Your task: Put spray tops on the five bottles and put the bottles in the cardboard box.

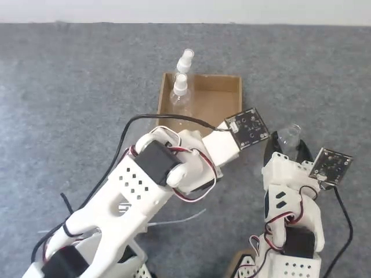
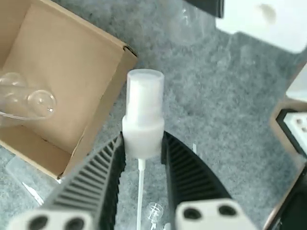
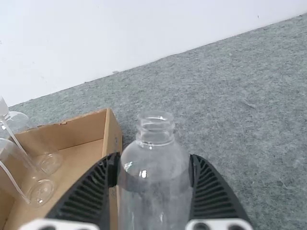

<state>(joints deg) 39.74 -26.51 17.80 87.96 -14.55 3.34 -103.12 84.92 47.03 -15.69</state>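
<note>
My left gripper [image 2: 142, 143] is shut on a white spray top [image 2: 142, 120], whose dip tube hangs down between the fingers. It is held above the carpet, just off the near right corner of the cardboard box [image 2: 72, 91]. My right gripper [image 3: 153, 168] is shut on a clear bottle [image 3: 154, 158] with an open neck and holds it upright to the right of the box [image 1: 211, 98]. In the high view that bottle [image 1: 289, 139] stands between the black fingers of the right gripper [image 1: 288, 153]. Two capped bottles [image 1: 181, 92] [image 1: 185, 60] stand at the box's far left end.
Grey carpet covers the table. A thin clear strip [image 1: 174, 220] lies on it under the left arm. A brown tray edge [image 2: 283, 124] shows near the right arm's base. A white wall [image 3: 120, 33] rises behind the table.
</note>
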